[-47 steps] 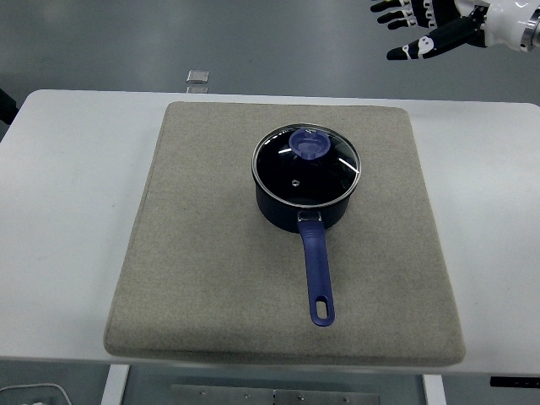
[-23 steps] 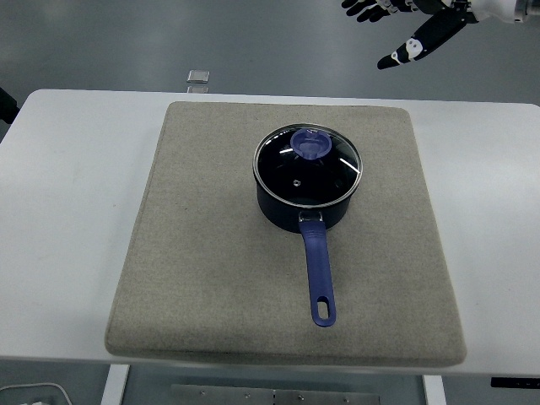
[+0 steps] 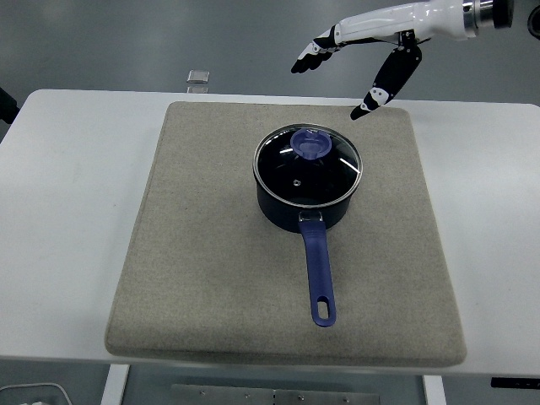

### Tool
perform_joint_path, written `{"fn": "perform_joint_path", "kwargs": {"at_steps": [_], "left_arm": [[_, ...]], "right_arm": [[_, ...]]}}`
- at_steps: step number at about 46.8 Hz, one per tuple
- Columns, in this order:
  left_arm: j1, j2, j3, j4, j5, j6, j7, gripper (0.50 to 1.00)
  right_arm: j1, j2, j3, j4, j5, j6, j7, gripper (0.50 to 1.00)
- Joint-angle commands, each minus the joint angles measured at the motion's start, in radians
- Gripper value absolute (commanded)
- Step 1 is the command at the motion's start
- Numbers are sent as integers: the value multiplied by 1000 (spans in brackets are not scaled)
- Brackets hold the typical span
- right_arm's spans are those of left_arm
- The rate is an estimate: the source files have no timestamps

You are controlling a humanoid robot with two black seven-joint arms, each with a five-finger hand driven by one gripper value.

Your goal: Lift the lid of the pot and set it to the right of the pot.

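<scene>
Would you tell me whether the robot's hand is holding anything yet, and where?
Nothing: the right hand hangs open above the lid.

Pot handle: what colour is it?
Blue, matching the lid knob; the pot handle shows clearly in the head view.

A dark blue pot with seemingly clear lid sits on a beige mat, white table.

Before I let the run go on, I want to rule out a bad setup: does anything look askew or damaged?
Nothing stands out. The lid sits flat on the pot, upright on the mat, with the right robot hand open above it.
</scene>
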Motion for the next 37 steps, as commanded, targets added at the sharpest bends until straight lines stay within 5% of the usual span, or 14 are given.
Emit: {"fn": "perform_joint_path", "kwargs": {"at_steps": [1,18,37], "left_arm": [[0,0,0,0,1,0,0,1000],[0,0,0,0,1,0,0,1000],[0,0,0,0,1,0,0,1000]], "right_arm": [[3,2,1,26,-17,-45,0,911],[-1,25,-14,75,-115,-190,0,911],[-55,64,-33,77,-187,-268,0,911]]}}
